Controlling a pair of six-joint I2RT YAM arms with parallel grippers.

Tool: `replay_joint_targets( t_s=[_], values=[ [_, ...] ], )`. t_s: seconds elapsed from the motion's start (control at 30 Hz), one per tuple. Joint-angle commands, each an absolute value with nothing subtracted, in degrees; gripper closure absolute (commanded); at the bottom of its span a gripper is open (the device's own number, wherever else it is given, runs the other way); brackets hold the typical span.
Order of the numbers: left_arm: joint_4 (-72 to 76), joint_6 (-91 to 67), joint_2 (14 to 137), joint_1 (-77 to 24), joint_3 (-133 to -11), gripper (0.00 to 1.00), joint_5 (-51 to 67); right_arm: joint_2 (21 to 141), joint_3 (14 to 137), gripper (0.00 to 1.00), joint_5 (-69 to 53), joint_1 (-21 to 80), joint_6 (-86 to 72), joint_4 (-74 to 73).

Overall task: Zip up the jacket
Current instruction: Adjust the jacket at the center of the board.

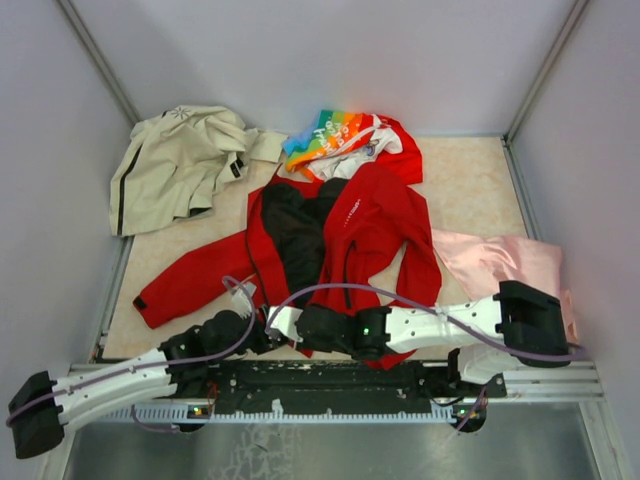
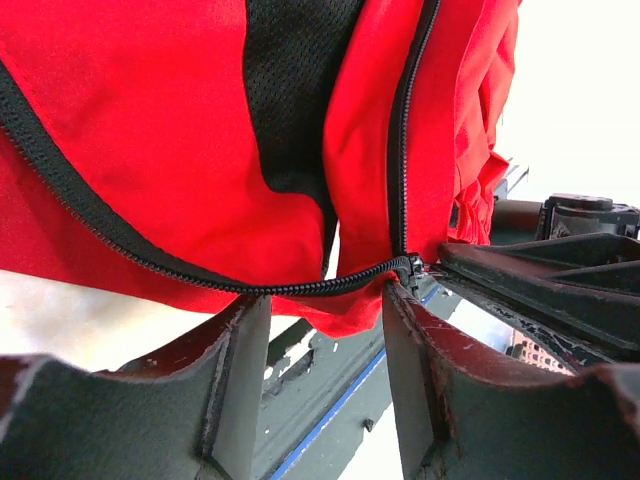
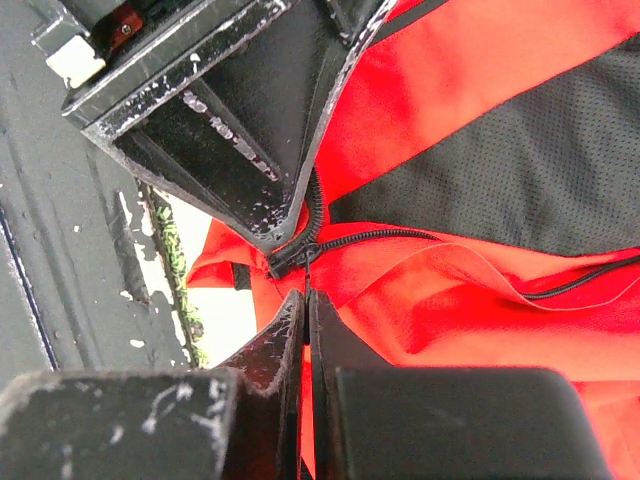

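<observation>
So from the top camera, the red jacket is lying open in the middle of the table, black lining facing up, one sleeve stretched out to the left and the bottom hem right at the near edge by the arm bases. A beige jacket is bunched in the far left corner, a rainbow-printed garment sits just above the red collar, and a pink cloth is off to the right. Both arms meet at that near hem: the left gripper comes in from the left and the right gripper reaches all the way across from the right, the two almost touching. You can't really read the jaws from up there. The left wrist view is way clearer: the left jaws are spread apart, and the zipper runs along the hem straight across the gap between them, with red fabric sagging into it. The two rows of teeth join at a point just over the right-hand finger, and the right gripper's tip pokes in there from the right side. The right wrist view shows the right jaws pressed flat together, tips sitting right under that zipper end. I honestly can't tell if a bit of the zipper is nipped between them or they're just touching it. One finger of the left gripper comes down on the same spot from above, with red shell and black mesh filling the right side.
</observation>
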State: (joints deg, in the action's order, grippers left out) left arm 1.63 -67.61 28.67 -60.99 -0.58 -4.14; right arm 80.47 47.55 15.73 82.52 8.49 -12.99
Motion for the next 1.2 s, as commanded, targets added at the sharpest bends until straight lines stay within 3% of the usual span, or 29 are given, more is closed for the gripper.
replay_joint_targets(
  t_s=[0.0,0.17,0.47,0.87,1.03,1.13,1.17],
  values=[
    [3.54,-67.51,25.91,-61.06,1.23,0.46,-7.17,79.94,47.32,1.0,15.22,83.85,8.44,-12.52],
    [-6.18,-70.05,18.61,-61.08,1.24,0.41,-11.64,79.26,46.6,1.0,17.15,83.85,7.66,-13.08],
    [-25.02,-76.49,9.39,-61.08,-0.43,0.17,-24.38,75.91,46.32,1.0,17.7,83.85,8.32,-13.17],
    [-16.99,-75.1,25.02,-61.08,-1.33,0.18,-27.97,74.99,47.37,1.0,17.88,83.85,9.67,-14.41],
    [-11.85,-73.89,30.97,-60.7,-1.85,0.27,-30.66,73.79,47.46,1.0,16.7,83.85,10.68,-13.92],
    [-7.78,-69.99,32.67,-59.95,-3.08,0.46,-32.66,73.63,47.55,1.0,16.31,83.85,10.83,-14.25],
    [-7.11,-68.6,33.14,-59.54,-3.83,0.57,-33.38,73.65,47.67,1.0,16.16,83.85,10.89,-14.55]
  ],
)
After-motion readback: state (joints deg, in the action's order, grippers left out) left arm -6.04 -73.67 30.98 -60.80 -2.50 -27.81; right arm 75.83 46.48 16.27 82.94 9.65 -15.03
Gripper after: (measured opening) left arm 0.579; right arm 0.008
